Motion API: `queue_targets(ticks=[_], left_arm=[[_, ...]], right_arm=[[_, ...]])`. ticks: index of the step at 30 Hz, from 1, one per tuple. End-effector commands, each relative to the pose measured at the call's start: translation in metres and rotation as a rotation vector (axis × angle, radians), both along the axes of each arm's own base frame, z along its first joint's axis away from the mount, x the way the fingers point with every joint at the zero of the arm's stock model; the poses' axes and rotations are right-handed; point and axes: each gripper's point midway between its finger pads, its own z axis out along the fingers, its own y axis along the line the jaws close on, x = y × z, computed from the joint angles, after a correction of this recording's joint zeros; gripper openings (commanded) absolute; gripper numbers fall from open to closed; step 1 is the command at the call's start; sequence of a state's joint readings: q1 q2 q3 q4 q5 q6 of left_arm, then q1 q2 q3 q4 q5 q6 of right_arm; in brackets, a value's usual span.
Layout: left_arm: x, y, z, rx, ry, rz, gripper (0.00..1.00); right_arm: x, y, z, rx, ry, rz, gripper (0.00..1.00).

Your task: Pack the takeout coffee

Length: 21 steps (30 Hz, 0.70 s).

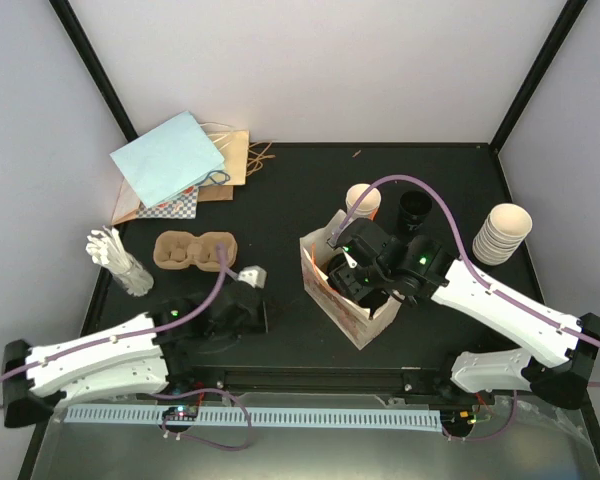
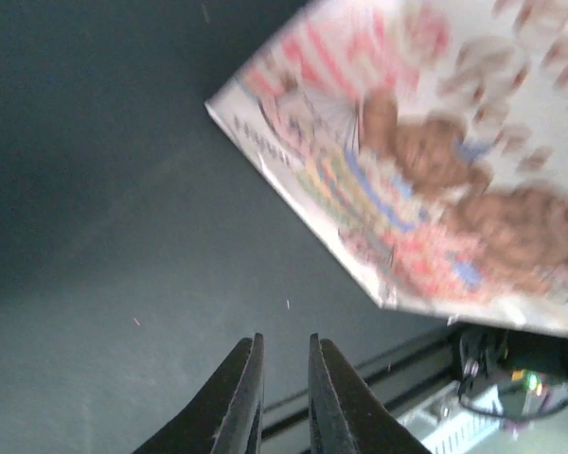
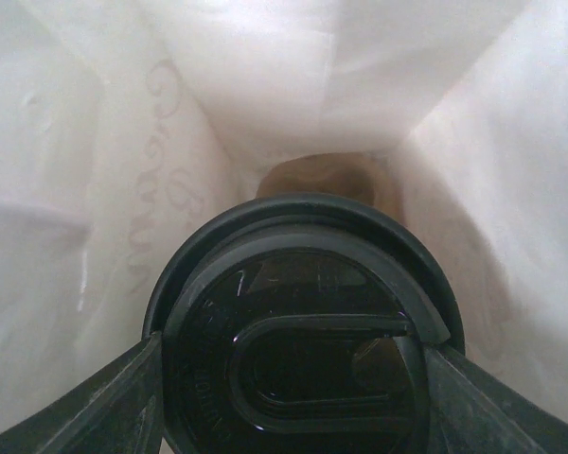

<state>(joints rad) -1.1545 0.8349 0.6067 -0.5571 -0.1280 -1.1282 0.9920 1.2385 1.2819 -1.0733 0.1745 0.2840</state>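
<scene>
A takeout coffee cup, showing only its round black lid (image 3: 303, 284), hangs inside the printed paper bag (image 1: 365, 320). My right gripper (image 3: 296, 340) is shut on it, one finger on each side of the lid. The bag's white inner walls (image 3: 95, 189) surround the cup, and a brown shape (image 3: 322, 178) lies at the bag's bottom. From above, the right arm reaches into the bag's open mouth. My left gripper (image 2: 284, 339) hovers low over the dark table, left of the bag (image 2: 426, 161). Its fingers stand slightly apart with nothing between them.
A brown pulp cup tray (image 1: 195, 250) lies left of centre. A lidless cream cup (image 1: 363, 200) and a stack of black lids (image 1: 415, 210) stand behind the bag. Stacked cups (image 1: 505, 232) stand at the right, stir sticks (image 1: 120, 262) at the left, flat paper bags (image 1: 180, 160) at back left.
</scene>
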Motion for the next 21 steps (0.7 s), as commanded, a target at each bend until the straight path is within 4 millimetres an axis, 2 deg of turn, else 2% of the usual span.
queue_targets(ticks=[1,3,6,11,13,17,21], left_arm=[[0.023,0.046,0.049,0.089,-0.14,0.025,0.16],[0.034,0.055,0.079,0.084,-0.201,0.015,0.2],[0.049,0.058,0.118,0.103,-0.288,-0.022,0.32],[0.078,0.045,0.164,0.184,-0.414,-0.126,0.46],[0.088,0.033,0.177,0.183,-0.47,-0.201,0.54],[0.106,0.004,0.19,0.153,-0.541,-0.352,0.71],[0.115,-0.028,0.192,0.124,-0.602,-0.518,0.8]], right_arm=[[0.003,0.004,0.005,0.026,-0.045,0.044,0.5],[0.002,0.005,0.006,0.031,-0.053,0.065,0.49],[-0.001,0.007,0.011,0.054,-0.071,0.093,0.49],[-0.006,0.011,0.019,0.092,-0.08,0.136,0.49],[-0.004,0.009,0.018,0.079,-0.087,0.126,0.49],[0.002,0.006,0.017,0.057,-0.103,0.092,0.49],[0.006,0.004,0.019,0.06,-0.109,0.055,0.49]])
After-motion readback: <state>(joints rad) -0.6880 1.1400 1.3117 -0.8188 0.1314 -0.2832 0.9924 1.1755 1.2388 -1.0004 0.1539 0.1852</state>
